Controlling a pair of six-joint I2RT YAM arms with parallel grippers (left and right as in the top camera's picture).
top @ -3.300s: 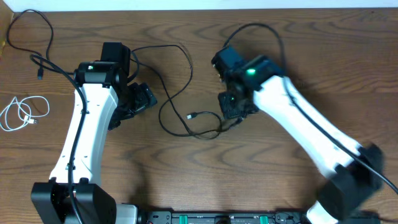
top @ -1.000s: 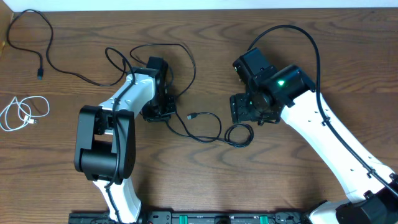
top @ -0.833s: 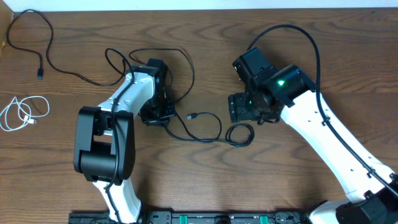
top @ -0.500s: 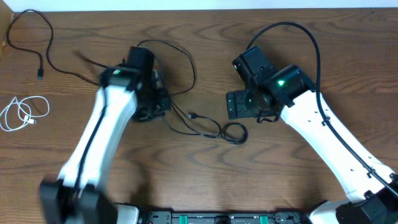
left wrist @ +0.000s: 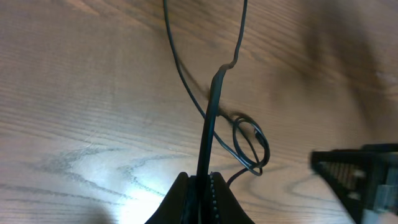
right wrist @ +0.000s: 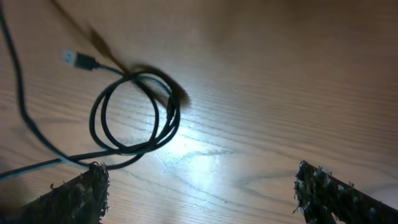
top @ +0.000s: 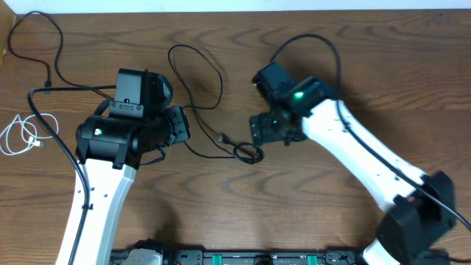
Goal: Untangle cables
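Two grippers: left gripper (left wrist: 200, 182) clamped on a black cable (left wrist: 209, 118); right gripper (right wrist: 202, 190) spread wide, empty, above a small black coil (right wrist: 134, 112). White cable (top: 26, 134) well apart.

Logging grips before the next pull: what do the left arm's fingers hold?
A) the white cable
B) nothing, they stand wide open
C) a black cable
C: the left wrist view shows the left fingers shut on a black cable that runs up from between them.
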